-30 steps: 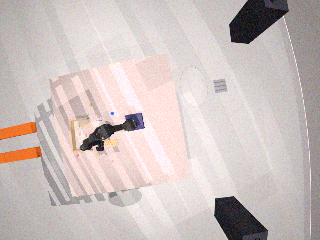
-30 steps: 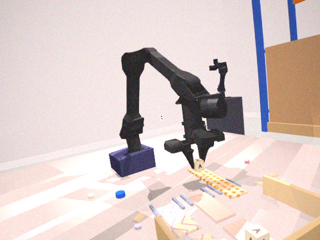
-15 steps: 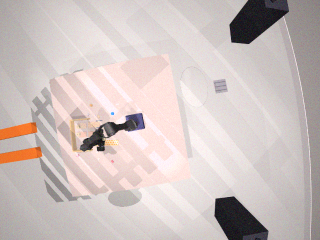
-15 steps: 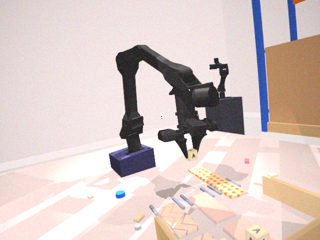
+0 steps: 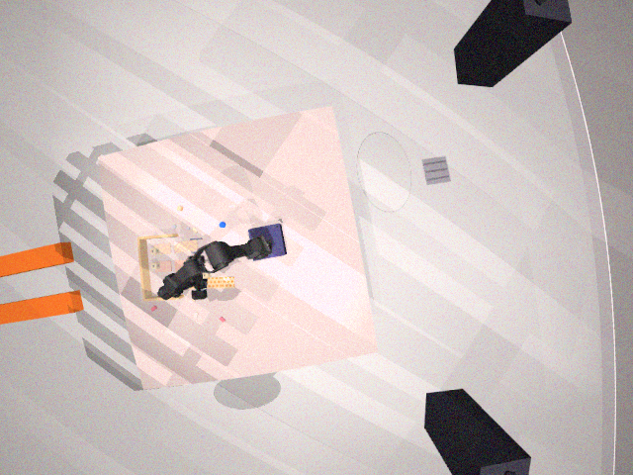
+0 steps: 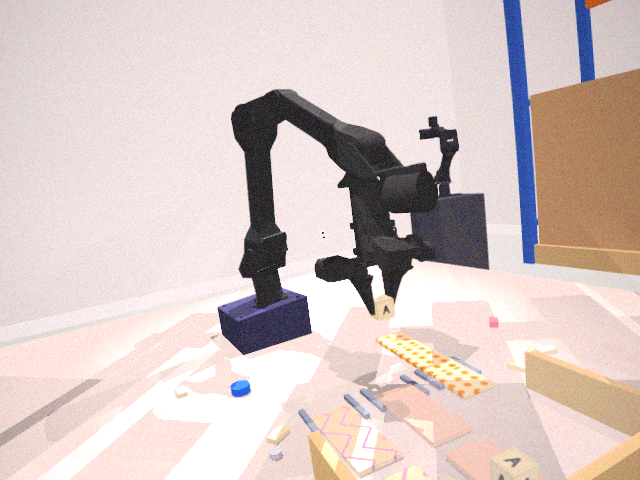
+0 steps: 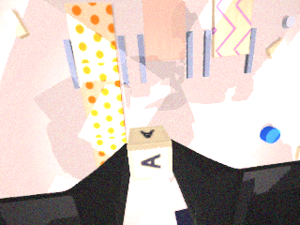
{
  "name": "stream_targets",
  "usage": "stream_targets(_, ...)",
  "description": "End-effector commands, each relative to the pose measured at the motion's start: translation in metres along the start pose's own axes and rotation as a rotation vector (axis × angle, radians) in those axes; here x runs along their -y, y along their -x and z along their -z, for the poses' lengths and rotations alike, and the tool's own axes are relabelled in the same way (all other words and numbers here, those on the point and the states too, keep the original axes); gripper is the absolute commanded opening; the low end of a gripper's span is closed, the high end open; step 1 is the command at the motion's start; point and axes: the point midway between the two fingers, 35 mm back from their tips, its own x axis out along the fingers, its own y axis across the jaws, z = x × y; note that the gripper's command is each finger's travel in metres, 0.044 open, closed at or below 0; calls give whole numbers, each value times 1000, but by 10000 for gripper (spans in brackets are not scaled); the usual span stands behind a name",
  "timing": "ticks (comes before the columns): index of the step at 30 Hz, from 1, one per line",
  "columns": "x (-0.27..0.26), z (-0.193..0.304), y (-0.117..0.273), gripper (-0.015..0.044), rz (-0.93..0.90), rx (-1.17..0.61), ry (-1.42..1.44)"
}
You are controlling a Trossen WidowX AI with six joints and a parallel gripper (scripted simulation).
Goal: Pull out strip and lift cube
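The dotted strip (image 5: pixel 221 282) (image 6: pixel 431 363) (image 7: pixel 100 89) still lay in the same place, and the A-labelled cube (image 6: pixel 384 307) (image 7: pixel 150 155) was gripped aloft by the gripper (image 6: pixel 383 305) (image 7: pixel 148 145), leaving only a steady hold.

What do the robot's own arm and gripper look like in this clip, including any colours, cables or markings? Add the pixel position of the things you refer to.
The arm (image 5: pixel 217 255) (image 6: pixel 310 116) is matte black, with chunky, angular links and rounded joint housings. The gripper (image 5: pixel 199 286) (image 6: pixel 383 304) (image 7: pixel 148 145) is black too, with two fingers tapering towards their tips. I can make out no cables or markings on either.
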Motion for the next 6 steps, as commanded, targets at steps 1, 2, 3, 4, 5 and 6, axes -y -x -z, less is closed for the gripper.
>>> stream_targets(1, 1, 0, 0, 0, 4, 0, -4)
stream_targets(2, 1, 0, 0, 0, 4, 0, -4)
stream_targets(3, 1, 0, 0, 0, 4, 0, -4)
stream_targets(4, 1, 0, 0, 0, 4, 0, -4)
stream_targets(5, 1, 0, 0, 0, 4, 0, -4)
stream_targets(6, 1, 0, 0, 0, 4, 0, -4)
